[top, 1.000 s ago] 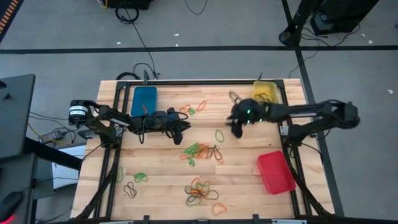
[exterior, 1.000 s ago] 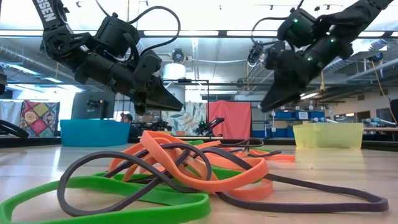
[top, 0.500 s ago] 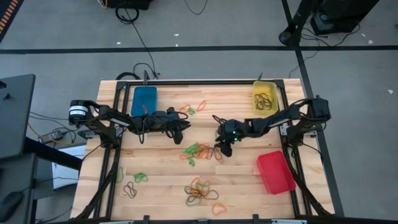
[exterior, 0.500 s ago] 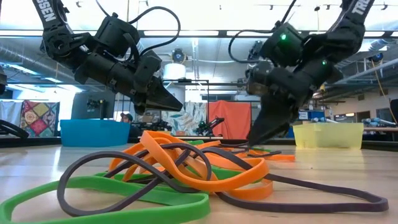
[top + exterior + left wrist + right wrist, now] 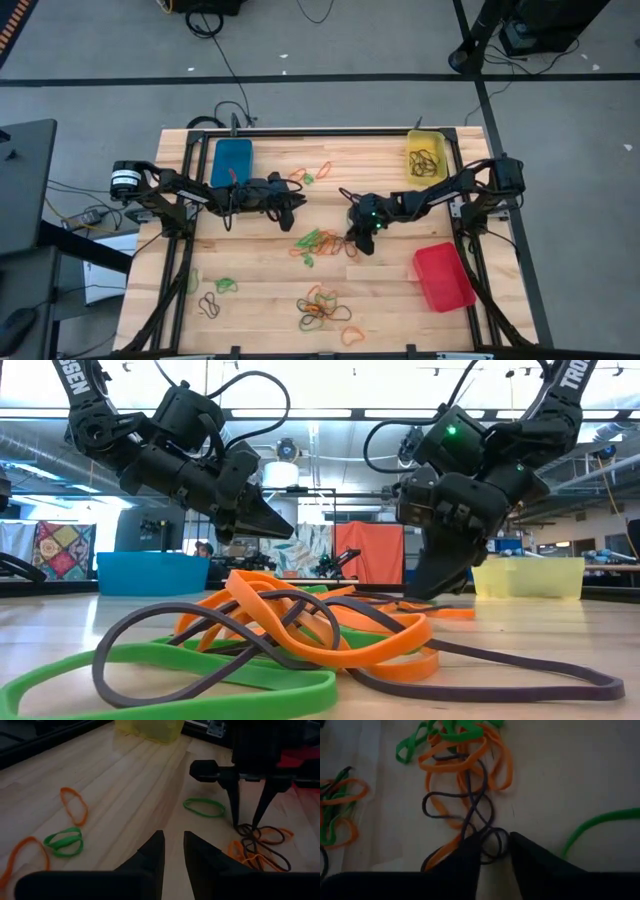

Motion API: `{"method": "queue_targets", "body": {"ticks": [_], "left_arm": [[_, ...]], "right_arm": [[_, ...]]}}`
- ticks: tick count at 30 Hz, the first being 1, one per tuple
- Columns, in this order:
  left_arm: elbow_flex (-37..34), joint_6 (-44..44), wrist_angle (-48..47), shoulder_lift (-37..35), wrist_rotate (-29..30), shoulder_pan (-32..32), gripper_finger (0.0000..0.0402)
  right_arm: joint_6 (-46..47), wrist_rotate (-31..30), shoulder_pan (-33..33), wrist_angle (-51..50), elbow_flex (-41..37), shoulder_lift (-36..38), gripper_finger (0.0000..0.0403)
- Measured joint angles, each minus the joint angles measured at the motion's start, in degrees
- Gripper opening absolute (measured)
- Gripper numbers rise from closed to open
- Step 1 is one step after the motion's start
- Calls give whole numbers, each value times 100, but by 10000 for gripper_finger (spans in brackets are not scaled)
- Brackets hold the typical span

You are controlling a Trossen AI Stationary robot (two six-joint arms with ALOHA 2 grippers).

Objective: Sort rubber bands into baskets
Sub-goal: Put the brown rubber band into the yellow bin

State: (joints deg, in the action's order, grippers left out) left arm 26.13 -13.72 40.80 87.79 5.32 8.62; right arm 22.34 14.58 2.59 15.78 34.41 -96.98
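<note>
Lowered since the earlier frame, the right gripper (image 5: 495, 851) stands tips-down, fingers narrowly apart astride a dark thin elastic rubber band (image 5: 470, 815); both wrist views show this. Left gripper (image 5: 297, 204) hovers, slightly apart.

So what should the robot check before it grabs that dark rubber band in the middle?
1. Right gripper down at the middle pile: ok.
2. Fingers either side of the dark rubber band: ok, the loop sits between them in the right wrist view.
3. Only one band between the fingers: cannot tell, orange rubber bands tangle with it.
4. Yellow basket open and reachable: ok, it already holds dark bands.
5. Left gripper out of the way: ok, it hangs by the blue basket.
</note>
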Motion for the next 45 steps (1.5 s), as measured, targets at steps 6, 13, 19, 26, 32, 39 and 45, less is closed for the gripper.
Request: {"method": "queue_targets", "body": {"ticks": [6, 13, 19, 26, 32, 39, 45], "left_arm": [[0, -2, -2, 0, 2, 0, 76], [0, -2, -2, 0, 23, 0, 76], [0, -2, -1, 0, 87, 0, 76], [0, -2, -2, 0, 85, 0, 76], [0, -2, -1, -2, 83, 0, 76], [0, -2, -1, -2, 81, 0, 76], [0, -4, 5, -2, 79, 0, 76]], "right_arm": [[-223, -27, -2, -12, -2, -3, 10], [-484, -1114, -233, 29, -3, 408, 6], [-804, -1914, -501, -33, 7, 1316, 4], [-1500, -2074, -709, -450, 9, 2527, 2], [-1775, -2039, -885, -408, 11, 3223, 2], [-1682, -1074, -780, -1266, 11, 3345, 2], [-937, -888, -776, -2117, 10, 2916, 12]]}}
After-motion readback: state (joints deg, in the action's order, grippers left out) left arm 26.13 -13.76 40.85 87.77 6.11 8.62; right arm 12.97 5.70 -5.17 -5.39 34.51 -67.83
